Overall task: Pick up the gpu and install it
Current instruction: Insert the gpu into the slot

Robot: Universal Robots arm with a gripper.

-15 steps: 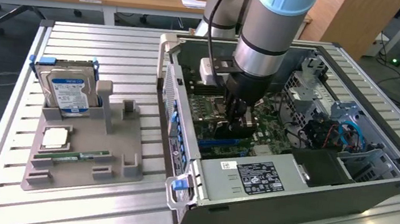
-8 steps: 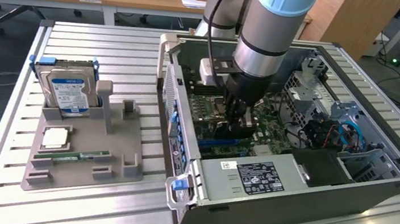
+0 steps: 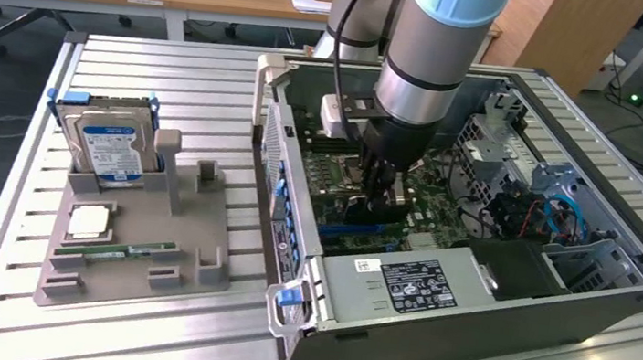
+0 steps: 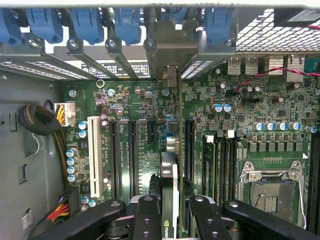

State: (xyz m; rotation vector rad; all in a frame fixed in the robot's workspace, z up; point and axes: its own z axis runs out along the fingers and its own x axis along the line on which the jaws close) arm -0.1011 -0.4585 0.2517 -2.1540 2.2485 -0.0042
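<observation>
The gripper (image 4: 168,219) was clamped on the gpu (image 4: 169,175), its black fingers (image 4: 146,215) pressing both faces. The card stood on edge inside the open computer case (image 3: 601,297), over the motherboard (image 4: 240,115). Its long axis ran parallel to the expansion slots (image 4: 132,150), with its far end pointing toward the rear wall's blue latches (image 4: 87,22). Outside the case, a hard drive (image 3: 112,140) stood in a grey holder (image 3: 197,238).
</observation>
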